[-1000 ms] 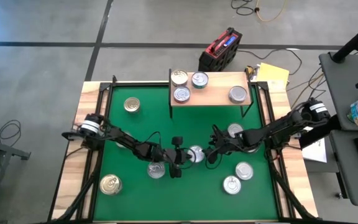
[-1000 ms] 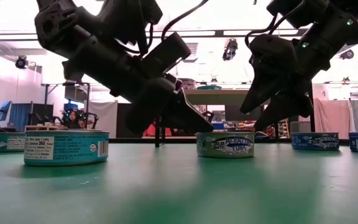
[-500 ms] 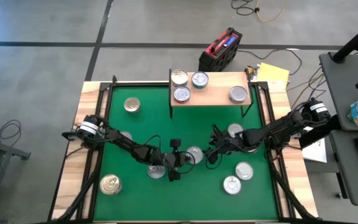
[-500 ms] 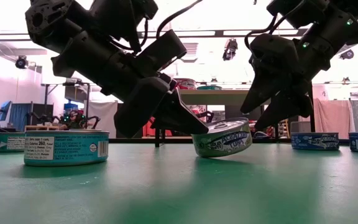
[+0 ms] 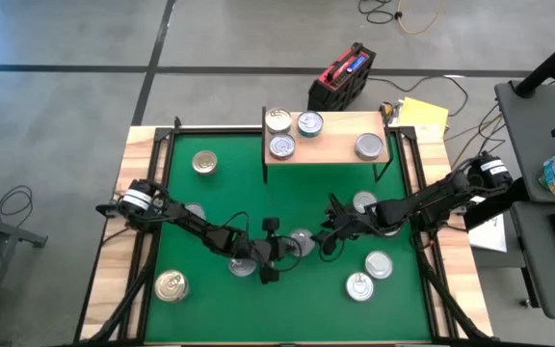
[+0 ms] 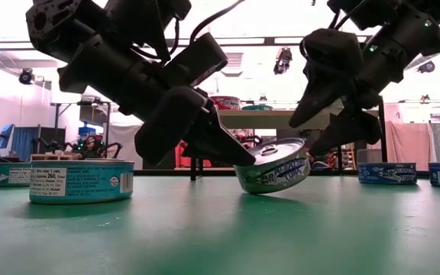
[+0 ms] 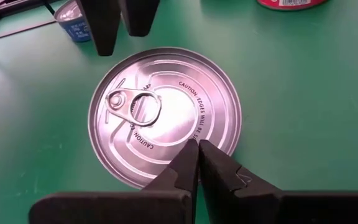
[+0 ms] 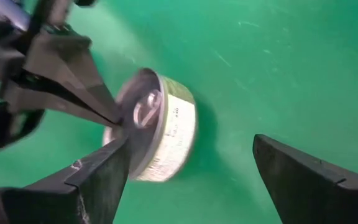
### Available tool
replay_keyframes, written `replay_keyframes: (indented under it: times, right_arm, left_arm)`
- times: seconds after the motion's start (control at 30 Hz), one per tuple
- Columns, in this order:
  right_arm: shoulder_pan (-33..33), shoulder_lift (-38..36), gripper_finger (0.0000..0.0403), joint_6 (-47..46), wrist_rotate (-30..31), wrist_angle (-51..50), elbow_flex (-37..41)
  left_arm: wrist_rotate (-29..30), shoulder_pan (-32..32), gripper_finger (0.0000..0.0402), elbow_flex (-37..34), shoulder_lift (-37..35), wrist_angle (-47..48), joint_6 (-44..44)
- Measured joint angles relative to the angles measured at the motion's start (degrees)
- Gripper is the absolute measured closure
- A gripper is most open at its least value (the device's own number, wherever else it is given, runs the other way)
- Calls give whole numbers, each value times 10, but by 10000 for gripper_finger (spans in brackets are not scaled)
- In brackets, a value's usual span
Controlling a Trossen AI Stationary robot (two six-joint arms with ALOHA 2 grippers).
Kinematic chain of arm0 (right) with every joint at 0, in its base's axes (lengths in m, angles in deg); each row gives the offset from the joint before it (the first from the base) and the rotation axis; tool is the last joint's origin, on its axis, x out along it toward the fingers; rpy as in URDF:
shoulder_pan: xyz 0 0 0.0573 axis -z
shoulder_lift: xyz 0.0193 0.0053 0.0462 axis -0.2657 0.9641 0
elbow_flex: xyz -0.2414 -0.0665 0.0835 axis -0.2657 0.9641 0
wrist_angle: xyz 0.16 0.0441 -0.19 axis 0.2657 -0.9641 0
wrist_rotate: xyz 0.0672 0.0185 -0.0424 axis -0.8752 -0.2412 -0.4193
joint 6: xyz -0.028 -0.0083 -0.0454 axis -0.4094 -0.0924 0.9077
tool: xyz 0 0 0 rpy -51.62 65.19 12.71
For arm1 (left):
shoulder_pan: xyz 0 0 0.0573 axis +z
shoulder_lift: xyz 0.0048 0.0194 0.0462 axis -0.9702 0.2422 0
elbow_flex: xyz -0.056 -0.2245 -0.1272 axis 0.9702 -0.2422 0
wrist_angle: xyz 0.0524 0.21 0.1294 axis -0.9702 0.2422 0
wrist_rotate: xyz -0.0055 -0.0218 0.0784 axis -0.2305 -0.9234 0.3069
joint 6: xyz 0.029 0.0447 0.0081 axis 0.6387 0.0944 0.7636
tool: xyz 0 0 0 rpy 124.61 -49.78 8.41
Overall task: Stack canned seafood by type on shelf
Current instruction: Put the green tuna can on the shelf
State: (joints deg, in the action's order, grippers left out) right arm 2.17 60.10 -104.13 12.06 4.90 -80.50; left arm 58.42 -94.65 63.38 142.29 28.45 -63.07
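The left gripper (image 7: 197, 149) has its jaws clenched into a single wedge, the tip pressed at the rim of a silver-topped can (image 6: 272, 166) in the middle of the green mat (image 5: 220, 193); that can is tipped up on one edge, its lid with the pull tab (image 7: 134, 107) leaning toward the left arm. The right gripper (image 8: 188, 165) stands over the same can with its jaws released wide on either side, touching nothing as far as I can tell.

The risk, as I judge it, lies in the tilt; if the wedge slips off the rim the can could drop flat again, or skid across the mat out of reach of the waiting jaws; if the right jaws close while it rocks they may catch it crooked, by lid and base unevenly, and it could twist free on the lift.

Farther out, other cans (image 5: 369, 274) lie scattered on the mat; the shelf (image 5: 328, 143) at the far side carries four cans (image 5: 293, 130), three clustered at its left end; a careless placement there could knock them off.
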Motion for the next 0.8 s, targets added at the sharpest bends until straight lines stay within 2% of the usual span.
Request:
replay_keyframes:
  times: [0.27,0.43,0.6,0.8]
  right_arm:
    - [0,11,69,-17,-4,13,0]
    - [-2,35,75,-5,-17,57,0]
    - [-3,64,71,67,-32,127,0]
    - [-5,68,67,125,-20,128,-12]
  left_arm:
    - [-5,-5,402,-1,0,1,-5]
    - [-14,-6,401,-4,7,22,-2]
    - [-8,-5,401,-3,5,19,-1]
    - [-4,-5,401,-3,5,15,-1]
